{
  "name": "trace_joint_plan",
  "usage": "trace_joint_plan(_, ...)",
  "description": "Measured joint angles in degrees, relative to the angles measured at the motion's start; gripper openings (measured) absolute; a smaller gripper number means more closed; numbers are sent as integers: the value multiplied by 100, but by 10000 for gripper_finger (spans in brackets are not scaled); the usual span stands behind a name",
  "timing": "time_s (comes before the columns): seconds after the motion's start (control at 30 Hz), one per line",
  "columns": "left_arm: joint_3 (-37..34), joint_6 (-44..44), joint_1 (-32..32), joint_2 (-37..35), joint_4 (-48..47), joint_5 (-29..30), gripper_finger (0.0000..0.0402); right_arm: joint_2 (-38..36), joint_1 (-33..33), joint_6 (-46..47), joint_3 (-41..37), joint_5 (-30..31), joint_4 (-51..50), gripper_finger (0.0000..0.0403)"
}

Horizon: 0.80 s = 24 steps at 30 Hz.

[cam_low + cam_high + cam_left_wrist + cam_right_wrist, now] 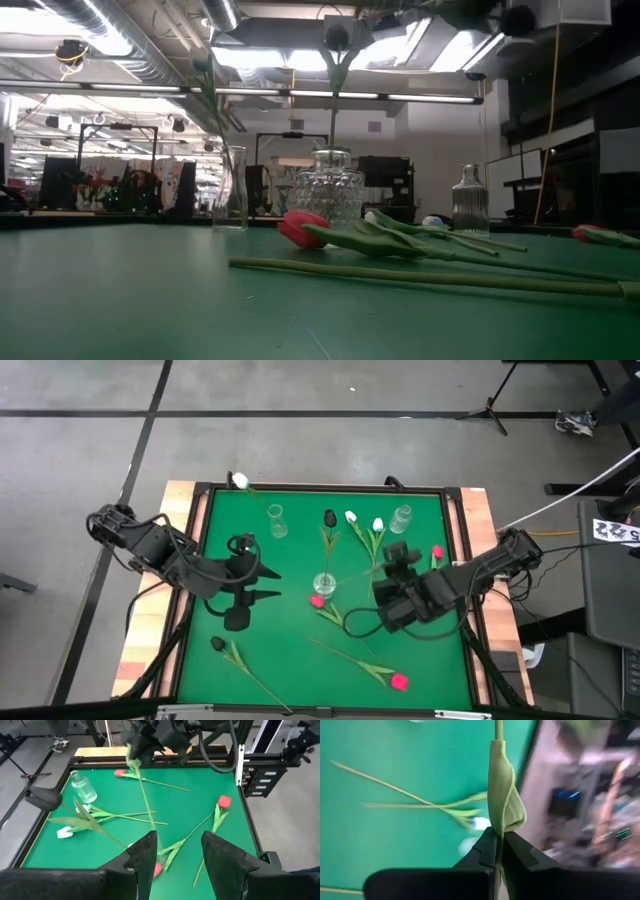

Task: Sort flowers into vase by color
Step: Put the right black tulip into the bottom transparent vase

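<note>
Black tulip (330, 518) upright in centre vase (324, 584), pink (400, 682) and white tulips (351, 517) lying scattered

Ahead of the left fingers (172, 862) the green surface (290, 575) is crowded: a pink tulip (224, 801) and crossing stems lie just beyond the tips, a glass vase (82, 787) stands further off to one side, and the right arm (470, 572) blocks the far end. The right fingers (498, 851), pinched on a leafy stem (504, 805), have bare surface beside them, with two loose stems lying there.
</note>
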<state>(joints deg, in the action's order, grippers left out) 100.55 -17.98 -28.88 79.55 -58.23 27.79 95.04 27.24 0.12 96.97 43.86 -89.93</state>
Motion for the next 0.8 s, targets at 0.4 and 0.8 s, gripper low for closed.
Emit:
trace_joint_plan(0.4,-599,45,631,-24,1086,80,153,90,-552,-3130,42,1604,25,17)
trace_joint_plan(0.8,-1198,177,2001,11,2682,-2085,153,90,-158,-5063,42,2951,970,18)
